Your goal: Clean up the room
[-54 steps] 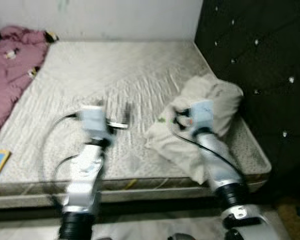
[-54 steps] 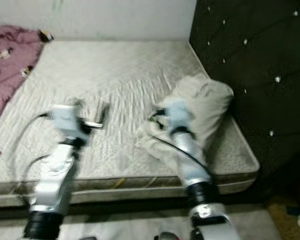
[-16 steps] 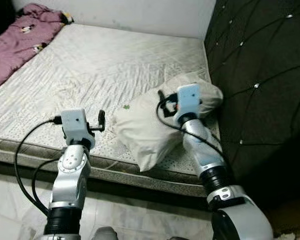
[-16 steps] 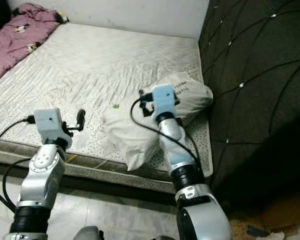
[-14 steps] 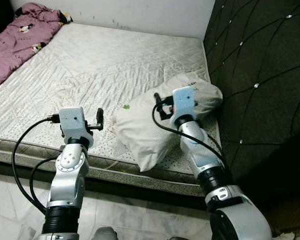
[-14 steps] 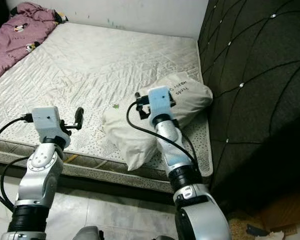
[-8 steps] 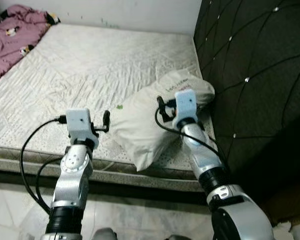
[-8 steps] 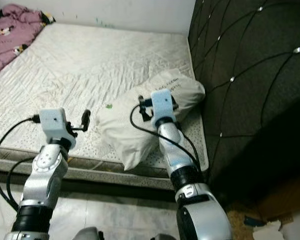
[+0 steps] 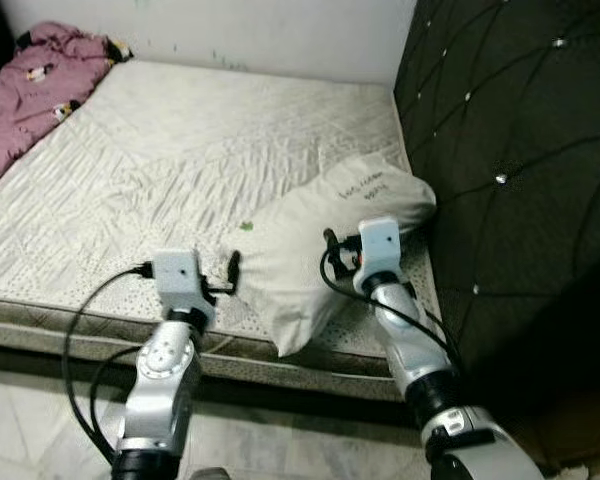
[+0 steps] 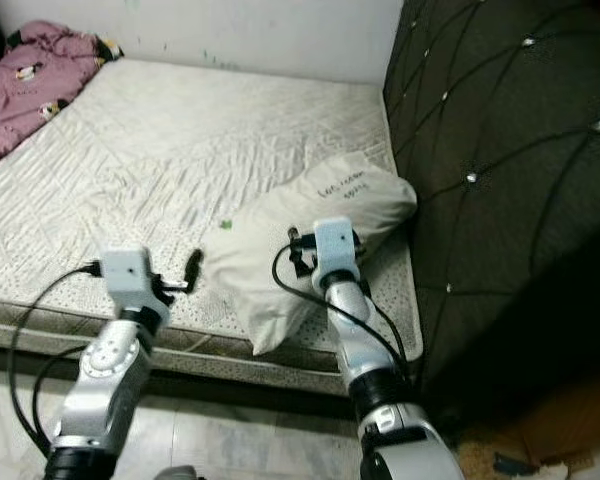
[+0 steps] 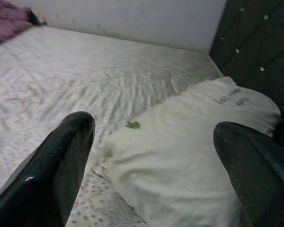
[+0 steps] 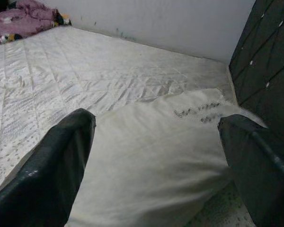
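Two grippers are up in front of me, and both have their fingers spread wide with nothing between them. My left gripper (image 11: 154, 156) hovers over the near edge of the mattress (image 9: 180, 150), its fingers (image 11: 61, 156) framing the near end of the one cream pillow (image 9: 320, 240) without touching it as far as I can tell. My right gripper (image 12: 156, 156) sits just at the pillow's near side, fingers (image 12: 57, 161) parted narrower than the cushion's visible width; from the head camera the gripper's wrist block looks pressed close against the fabric, but I cannot tell whether the fingertips actually make contact. I count one pillow, lying at the mattress's near right corner, angled so its far end, which bears some dark handwriting, leans toward the black tufted headboard (image 9: 510, 150) along the right edge. One small green patch is on the pillow itself, at its left edge. One heap of pink bedding (image 9: 35, 90) with small cartoon prints is bunched at the far left corner, well apart from both grippers. Pale tiled floor (image 9: 40, 400) runs along the mattress's near edge beneath my arms.
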Robot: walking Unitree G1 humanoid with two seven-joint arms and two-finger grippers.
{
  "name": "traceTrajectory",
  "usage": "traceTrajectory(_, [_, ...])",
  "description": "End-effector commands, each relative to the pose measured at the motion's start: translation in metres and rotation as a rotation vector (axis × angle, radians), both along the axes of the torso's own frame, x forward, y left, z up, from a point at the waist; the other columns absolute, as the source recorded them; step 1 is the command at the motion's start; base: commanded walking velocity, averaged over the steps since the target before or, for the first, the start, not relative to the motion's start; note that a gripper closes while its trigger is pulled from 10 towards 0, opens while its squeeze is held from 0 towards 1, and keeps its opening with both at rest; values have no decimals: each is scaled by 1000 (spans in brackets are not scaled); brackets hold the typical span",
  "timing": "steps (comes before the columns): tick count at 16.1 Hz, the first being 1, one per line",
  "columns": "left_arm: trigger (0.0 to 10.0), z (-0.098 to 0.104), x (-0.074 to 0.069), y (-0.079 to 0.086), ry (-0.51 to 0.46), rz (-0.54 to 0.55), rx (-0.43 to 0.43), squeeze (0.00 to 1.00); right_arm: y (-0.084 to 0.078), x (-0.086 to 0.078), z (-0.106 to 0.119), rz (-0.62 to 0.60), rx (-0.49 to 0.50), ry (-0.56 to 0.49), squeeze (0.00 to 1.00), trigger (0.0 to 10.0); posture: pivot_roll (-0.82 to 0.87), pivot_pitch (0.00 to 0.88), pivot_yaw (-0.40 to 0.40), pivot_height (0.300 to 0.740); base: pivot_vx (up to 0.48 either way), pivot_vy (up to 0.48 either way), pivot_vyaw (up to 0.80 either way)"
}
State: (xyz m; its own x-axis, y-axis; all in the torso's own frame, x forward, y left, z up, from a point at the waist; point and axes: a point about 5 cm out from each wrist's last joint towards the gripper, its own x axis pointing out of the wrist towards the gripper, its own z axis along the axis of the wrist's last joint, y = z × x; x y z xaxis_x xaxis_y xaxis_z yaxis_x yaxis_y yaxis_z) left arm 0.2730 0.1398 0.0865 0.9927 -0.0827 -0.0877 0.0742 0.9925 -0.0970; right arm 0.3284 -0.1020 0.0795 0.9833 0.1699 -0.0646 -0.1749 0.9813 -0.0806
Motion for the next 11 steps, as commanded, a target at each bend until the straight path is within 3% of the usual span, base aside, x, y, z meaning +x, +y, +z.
traceTrajectory(1, [10000,3,-2,0,-12,-2,-1,0,-1,0,3,3,4,-9,0,10000,39,0,-27,740,281,0,0])
traceTrajectory(7, [10000,2,-4,-4,5,-37,-3,0,-3,-5,1,-6,-5,-10,0,10000,27,0,-14,740,274,0,0])
traceTrajectory(11, [10000,4,-2,-11,2,-71,-13,0,-2,-7,1,-13,0,-8,0,10000,25,0,-12,740,0,0,0])
